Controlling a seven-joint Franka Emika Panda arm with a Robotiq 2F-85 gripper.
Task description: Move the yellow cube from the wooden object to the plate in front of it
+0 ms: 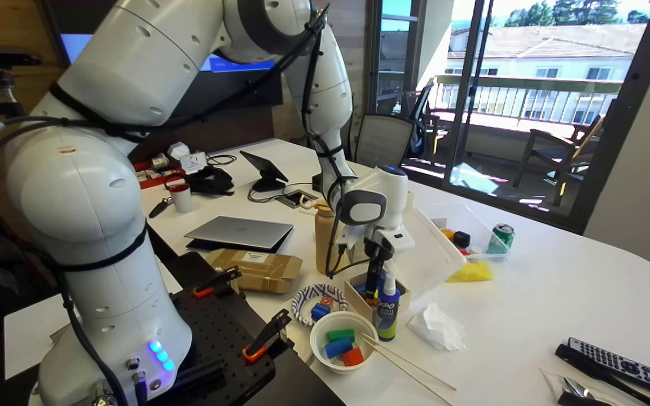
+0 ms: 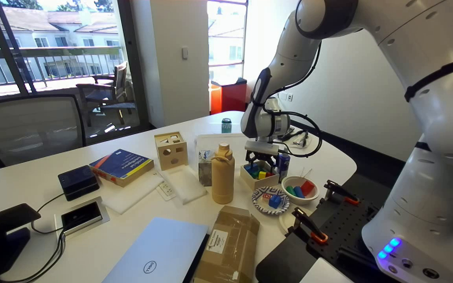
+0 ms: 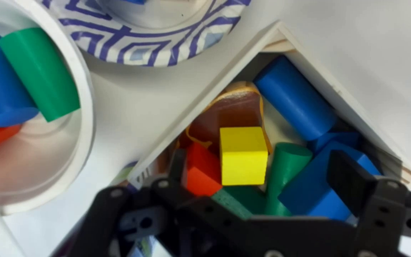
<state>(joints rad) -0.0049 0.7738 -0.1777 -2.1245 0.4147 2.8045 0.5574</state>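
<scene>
The yellow cube (image 3: 244, 157) lies in the open pale wooden box (image 3: 205, 101) among red, green and blue blocks. In an exterior view, the cube (image 2: 262, 175) shows inside the box (image 2: 255, 184). My gripper (image 3: 261, 166) is open over the box, with the cube between its fingers but nearer the left one in the wrist view; neither finger touches it. The gripper also shows in an exterior view (image 2: 263, 164), pointing down at the box. The plate (image 3: 137, 50) with a blue-patterned rim sits beside the box. It holds a blue block (image 2: 275, 201) and a red-and-white piece (image 2: 266, 196).
A white bowl (image 2: 298, 199) with colored blocks and chopsticks (image 1: 409, 366) stands beside the plate. A blue spray bottle (image 1: 387, 310) stands close against the box. A tall tan bottle (image 2: 222, 177), a cardboard package (image 2: 228, 245) and a leaning white lid (image 1: 424, 254) are nearby.
</scene>
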